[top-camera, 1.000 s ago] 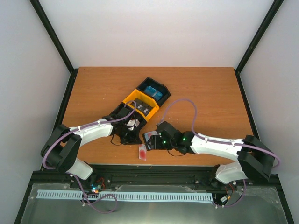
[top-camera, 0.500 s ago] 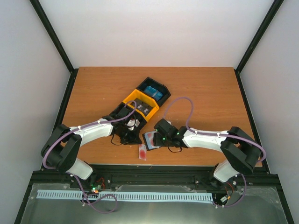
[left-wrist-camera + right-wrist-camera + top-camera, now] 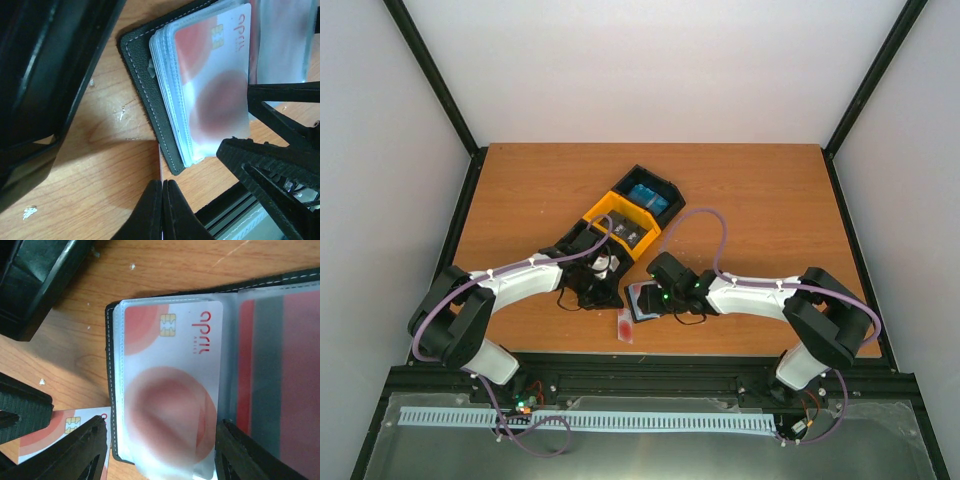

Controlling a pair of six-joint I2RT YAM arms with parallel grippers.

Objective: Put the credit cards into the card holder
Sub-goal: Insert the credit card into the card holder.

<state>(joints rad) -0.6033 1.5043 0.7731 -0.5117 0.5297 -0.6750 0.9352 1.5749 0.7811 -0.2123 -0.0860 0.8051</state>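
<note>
The card holder [image 3: 642, 301] lies open near the table's front edge, its black leather edge showing in the left wrist view [image 3: 144, 85]. A red-and-white credit card [image 3: 170, 390] sits in its clear left sleeve, also seen in the left wrist view [image 3: 215, 85]. My right gripper [image 3: 160, 457] is open, and its fingers straddle that sleeve stack. My left gripper [image 3: 163, 189] is shut on a thin card seen edge-on [image 3: 160, 160], just left of the holder. A second red-and-white card [image 3: 625, 327] shows below-left of the holder, also in the right wrist view [image 3: 62, 432].
The black-and-yellow tray [image 3: 617, 207] stands just behind the holder, with blue cards [image 3: 647, 195] in its far compartment. Its dark wall fills the left of the left wrist view [image 3: 45, 65]. The table's front edge and black rail run close below the grippers.
My right gripper has moved a little left and forward over the open card holder, and its arm has stretched out lower. The left arm and the loose card have not moved.
</note>
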